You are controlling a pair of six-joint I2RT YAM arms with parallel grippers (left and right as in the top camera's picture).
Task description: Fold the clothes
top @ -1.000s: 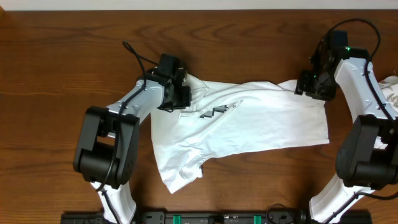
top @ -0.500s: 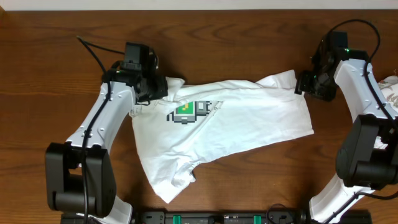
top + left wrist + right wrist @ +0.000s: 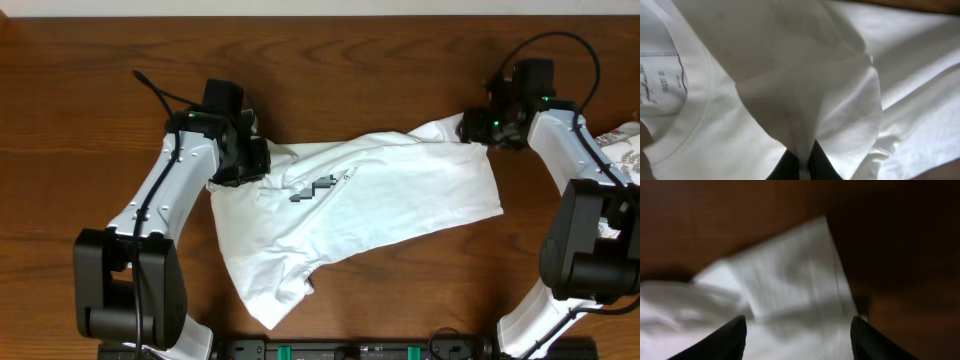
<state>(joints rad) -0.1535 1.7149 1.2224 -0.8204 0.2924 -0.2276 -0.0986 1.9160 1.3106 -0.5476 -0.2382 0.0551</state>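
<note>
Left hand (image 3: 252, 160) clamped on shirt (image 3: 400, 195) by collar (image 3: 700, 115); right hand (image 3: 478, 128) fingers apart, just above far corner. Shirt runs lengthwise hand to hand, bulk toward robot.

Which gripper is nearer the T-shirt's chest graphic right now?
Left. The left gripper pinches the T-shirt a short way from the chest graphic; the right gripper sits open at the shirt's far corner.

White cloth (image 3: 628, 148), brown wooden table (image 3: 380, 60)
</note>
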